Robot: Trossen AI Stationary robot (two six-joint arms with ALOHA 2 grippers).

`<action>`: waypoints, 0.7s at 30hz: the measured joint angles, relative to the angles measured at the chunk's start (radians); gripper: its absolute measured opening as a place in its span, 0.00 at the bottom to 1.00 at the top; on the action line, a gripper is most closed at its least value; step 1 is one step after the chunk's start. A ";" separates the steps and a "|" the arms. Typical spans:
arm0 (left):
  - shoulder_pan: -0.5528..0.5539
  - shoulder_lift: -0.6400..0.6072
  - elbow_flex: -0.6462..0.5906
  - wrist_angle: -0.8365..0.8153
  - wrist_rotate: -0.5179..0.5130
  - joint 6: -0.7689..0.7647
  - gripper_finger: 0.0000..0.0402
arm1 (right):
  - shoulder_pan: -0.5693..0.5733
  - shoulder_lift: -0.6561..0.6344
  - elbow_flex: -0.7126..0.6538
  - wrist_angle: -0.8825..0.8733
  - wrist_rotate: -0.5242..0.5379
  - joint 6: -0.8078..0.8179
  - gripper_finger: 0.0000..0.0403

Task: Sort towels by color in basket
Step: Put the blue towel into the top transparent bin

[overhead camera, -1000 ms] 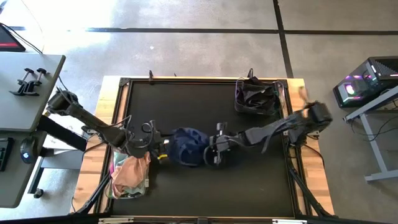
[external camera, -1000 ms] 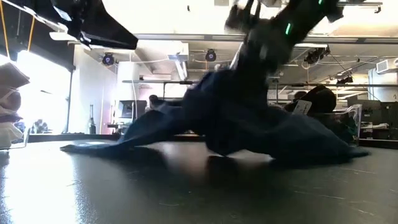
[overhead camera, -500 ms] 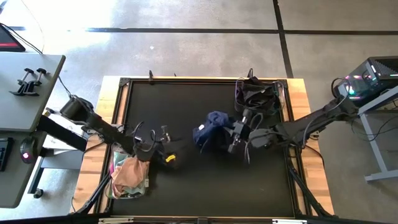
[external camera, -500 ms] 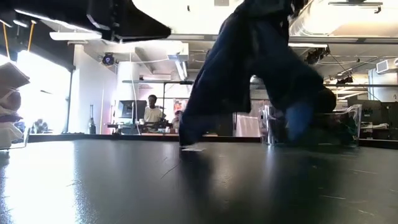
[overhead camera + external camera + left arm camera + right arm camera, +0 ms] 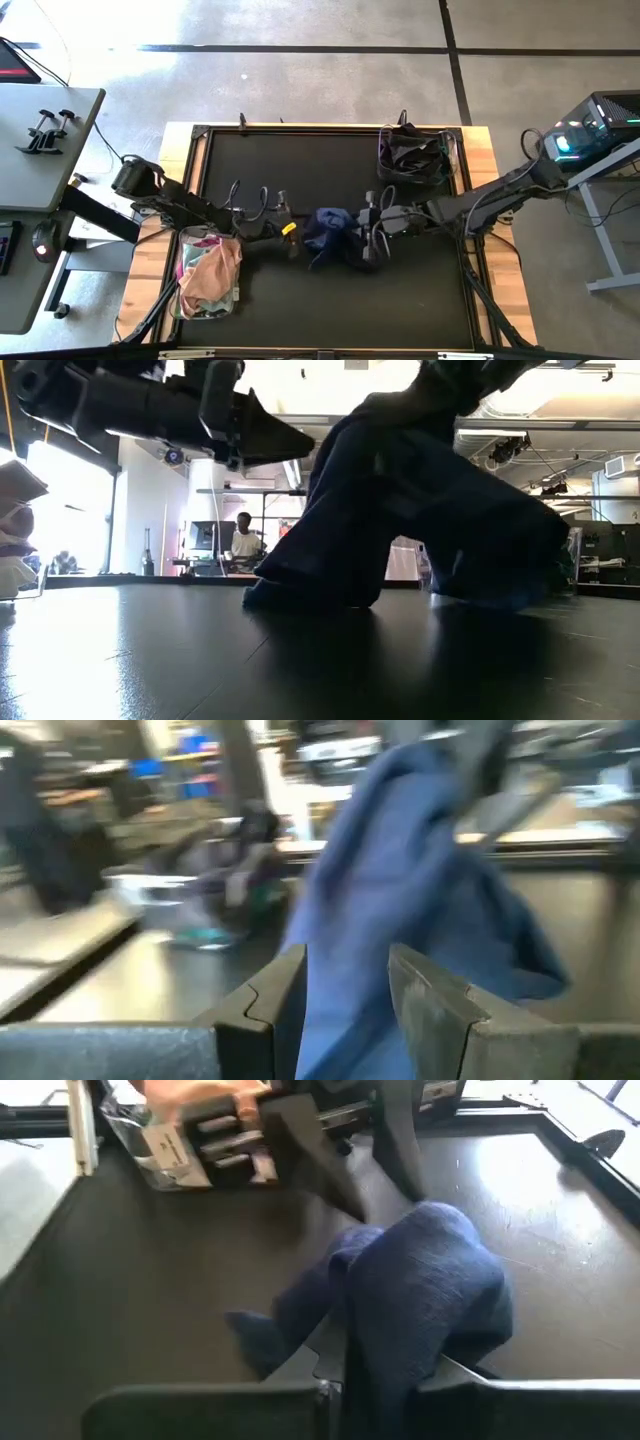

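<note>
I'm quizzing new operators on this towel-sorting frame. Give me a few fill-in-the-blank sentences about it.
1. The right gripper is shut on the ____ towel.
2. The left gripper has its fingers ____, pointing at that towel.
3. The basket under the left arm holds a ____ towel on top.

Missing words: navy; open; pink

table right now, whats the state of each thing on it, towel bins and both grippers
navy towel: bunched, held up mid-table, lower edge on the mat
right gripper: shut on the navy towel
left gripper: open, fingers empty, just beside the towel
left bin: holds pink and light towels
right bin: holds dark towels
</note>
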 joint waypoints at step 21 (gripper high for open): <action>0.062 0.124 0.001 -0.128 -0.267 -0.294 0.32 | -0.084 -0.016 0.003 -0.047 -0.019 0.138 0.39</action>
